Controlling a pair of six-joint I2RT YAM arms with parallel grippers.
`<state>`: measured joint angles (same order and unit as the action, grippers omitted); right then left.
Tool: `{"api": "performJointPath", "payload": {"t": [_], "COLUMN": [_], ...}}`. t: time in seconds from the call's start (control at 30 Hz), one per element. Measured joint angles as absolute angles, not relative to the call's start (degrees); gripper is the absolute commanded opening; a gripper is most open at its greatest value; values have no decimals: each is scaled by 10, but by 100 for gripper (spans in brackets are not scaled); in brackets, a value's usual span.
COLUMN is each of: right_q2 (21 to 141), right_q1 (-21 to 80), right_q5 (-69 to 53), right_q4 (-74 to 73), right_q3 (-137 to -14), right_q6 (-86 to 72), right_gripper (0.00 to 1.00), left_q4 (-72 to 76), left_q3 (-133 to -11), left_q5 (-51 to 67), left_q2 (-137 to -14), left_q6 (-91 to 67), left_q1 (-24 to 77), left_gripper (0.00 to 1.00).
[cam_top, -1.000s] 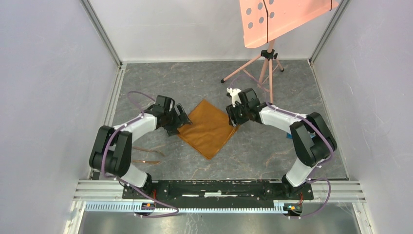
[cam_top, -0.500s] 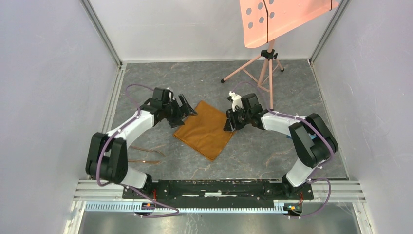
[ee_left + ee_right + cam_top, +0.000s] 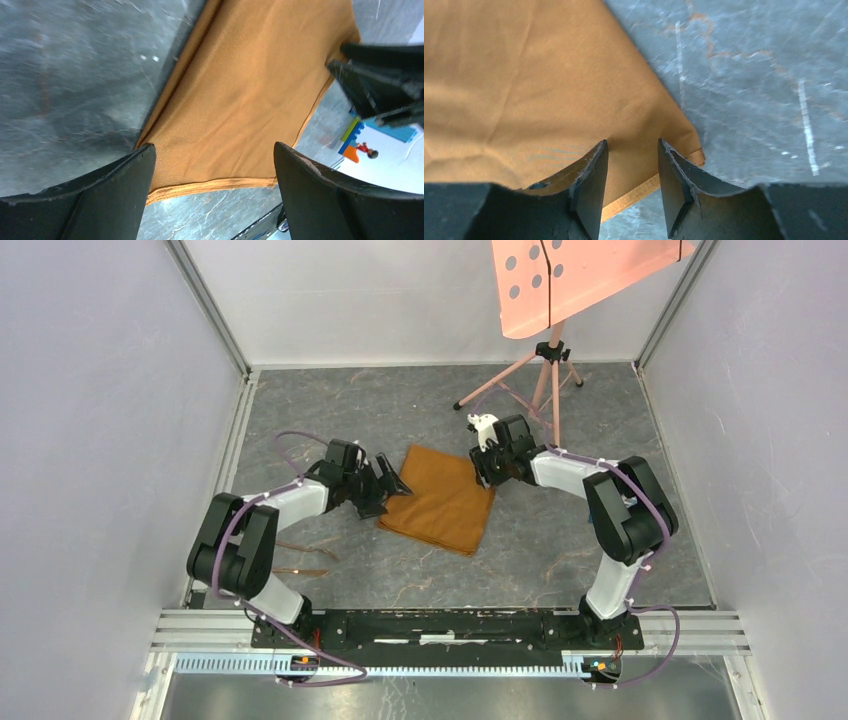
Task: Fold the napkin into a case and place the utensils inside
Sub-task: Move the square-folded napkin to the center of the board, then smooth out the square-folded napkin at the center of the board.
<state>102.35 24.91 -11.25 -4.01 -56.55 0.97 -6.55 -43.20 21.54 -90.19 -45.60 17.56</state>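
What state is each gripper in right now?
Left gripper: open wide, holding nothing, above the napkin.
Right gripper: narrowly open over the napkin's corner, gripping nothing.

White-and-black left arm (image 3: 290, 498) and right arm (image 3: 570, 475) bend inward. The black left gripper (image 3: 212, 155) has its jaws spread wide; the black right gripper (image 3: 631, 150) has its jaws narrowly parted.

Pink perforated panel (image 3: 600, 285) on tripod (image 3: 549, 365); toy blocks (image 3: 351, 141); grey marbled table (image 3: 400, 400)
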Motion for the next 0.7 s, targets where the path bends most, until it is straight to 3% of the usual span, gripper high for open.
{"api": "performJointPath", "payload": {"t": [0.17, 0.3, 0.53, 0.7], "right_q2": [1034, 996, 1052, 1137], "right_q1": [249, 254, 329, 365], "right_q5": [-91, -174, -314, -345], "right_q4": [-83, -26, 192, 250], "right_q3": [-625, -605, -576, -602], "right_q6": [8, -92, -307, -384], "right_gripper": [58, 60, 44, 31], "left_q4": [-15, -20, -23, 15], "left_q3": [-382, -344, -334, -324], "left_q5": [214, 214, 227, 246], "left_q2": [-865, -818, -736, -742], "left_q6": [-487, -508, -516, -516], "left_q1": [227, 245, 245, 245], "left_gripper": [95, 95, 91, 86]}}
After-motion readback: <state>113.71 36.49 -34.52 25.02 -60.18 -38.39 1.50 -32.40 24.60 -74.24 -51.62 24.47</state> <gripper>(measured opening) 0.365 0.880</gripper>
